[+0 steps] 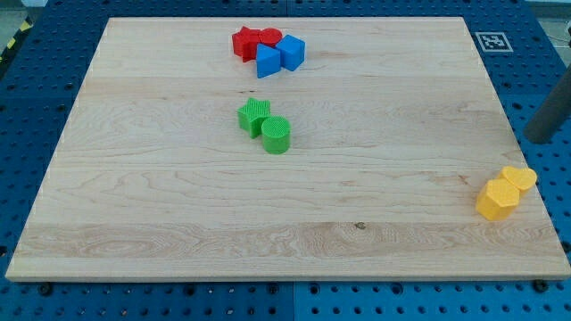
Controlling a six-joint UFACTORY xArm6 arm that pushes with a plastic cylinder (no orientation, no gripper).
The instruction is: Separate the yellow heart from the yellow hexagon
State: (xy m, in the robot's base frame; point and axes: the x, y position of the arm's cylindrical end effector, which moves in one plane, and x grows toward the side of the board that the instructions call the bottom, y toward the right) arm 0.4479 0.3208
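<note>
The yellow heart [519, 178] and the yellow hexagon [496, 200] lie touching each other near the board's right edge, toward the view's bottom. The heart is up and to the right of the hexagon. My tip [538, 140] comes in from the view's right edge. It sits just off the board's right edge, above and slightly right of the heart, with a small gap between them.
Two red blocks [252, 41] and two blue blocks [279, 56] are clustered at the board's top middle. A green star [254, 116] touches a green cylinder [277, 135] left of centre. The wooden board [178, 196] rests on a blue pegboard table.
</note>
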